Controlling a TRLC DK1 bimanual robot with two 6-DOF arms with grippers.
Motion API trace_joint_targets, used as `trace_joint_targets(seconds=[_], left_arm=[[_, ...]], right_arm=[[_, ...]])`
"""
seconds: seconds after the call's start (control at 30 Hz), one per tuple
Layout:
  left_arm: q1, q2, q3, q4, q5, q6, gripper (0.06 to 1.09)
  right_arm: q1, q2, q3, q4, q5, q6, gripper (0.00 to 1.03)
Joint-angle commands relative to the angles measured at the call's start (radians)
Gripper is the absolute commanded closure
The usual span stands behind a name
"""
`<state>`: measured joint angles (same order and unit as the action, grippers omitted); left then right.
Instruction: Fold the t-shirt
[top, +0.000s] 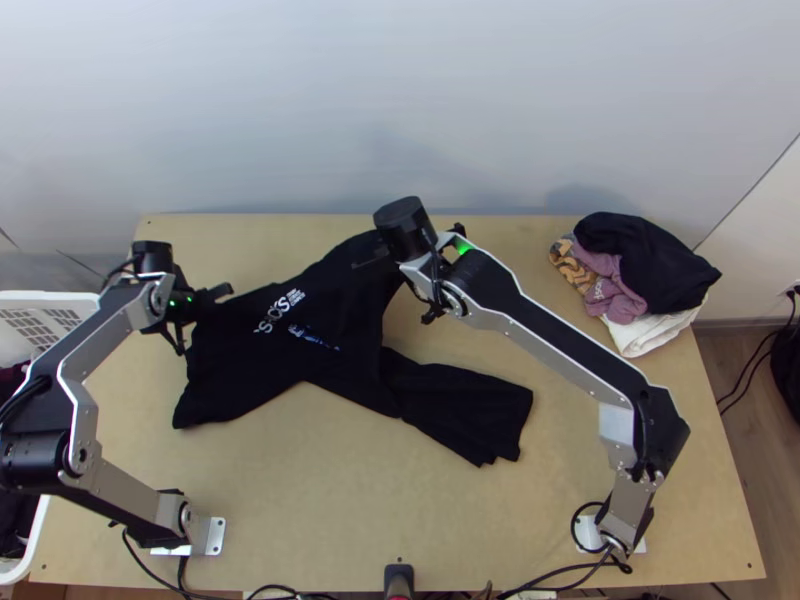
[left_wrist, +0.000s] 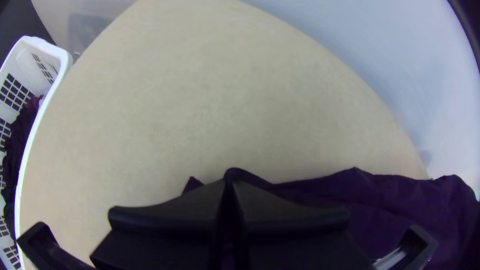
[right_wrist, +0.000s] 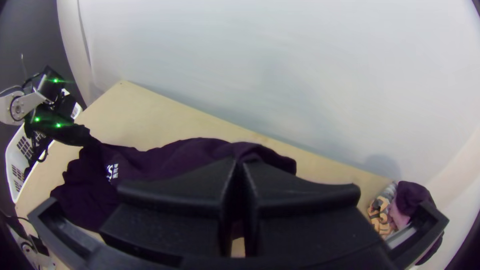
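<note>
Across the top view's centre-left, the white-lettered black cloth t-shirt looked light and limp, best held by well-separated edges, where the flat-fingered black left gripper and matching right gripper each had it pinched.

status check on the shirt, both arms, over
Left tool and right tool shut on black t-shirt. Shirt rumpled, not neatly folded. Clothes pile at far right, apart from it.

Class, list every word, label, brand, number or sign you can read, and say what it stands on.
None reads surely enough to quote.
Black T-shirt: large white lettering, small lines beside it, bluish print; all too unclear.
Mauve garment: pale mark, too small.
</note>
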<state>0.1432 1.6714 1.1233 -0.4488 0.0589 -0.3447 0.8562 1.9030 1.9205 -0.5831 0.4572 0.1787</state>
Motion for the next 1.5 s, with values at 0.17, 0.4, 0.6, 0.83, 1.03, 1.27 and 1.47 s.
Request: trace_joint_targets(seconds=[0.17, 0.4, 0.6, 0.83, 1.03, 1.27, 1.47], left_arm=[[0.024, -0.137, 0.222, -0.165, 0.019, -0.047, 1.05], [0.07, -0.156, 0.549, -0.317, 0.028, -0.111, 1.05], [0.116, -0.164, 0.799, -0.366, 0.03, -0.134, 1.05], [0.223, -0.147, 1.129, -0.39, 0.078, -0.162, 1.05], [0.302, -0.243, 1.173, -0.235, 0.088, -0.145, 1.05], [0.383, -0.318, 1.172, -0.188, 0.088, -0.135, 1.05], [0.415, -0.364, 1.172, -0.162, 0.117, -0.094, 1.05]], right_arm=[[-0.006, -0.078, 0.008, 0.0, 0.051, -0.048, 1.0], [-0.006, -0.133, 0.063, 0.002, 0.107, -0.117, 1.0], [-0.013, -0.144, 0.156, 0.039, 0.175, -0.189, 1.0], [-0.02, -0.127, 0.252, 0.304, 0.202, -0.387, 1.0], [-0.02, -0.111, 0.281, 0.523, 0.25, -0.507, 1.0], [-0.008, -0.11, 0.192, 0.896, 0.279, -0.728, 1.0], [-0.016, -0.094, 0.196, 0.919, 0.281, -0.728, 1.0]])
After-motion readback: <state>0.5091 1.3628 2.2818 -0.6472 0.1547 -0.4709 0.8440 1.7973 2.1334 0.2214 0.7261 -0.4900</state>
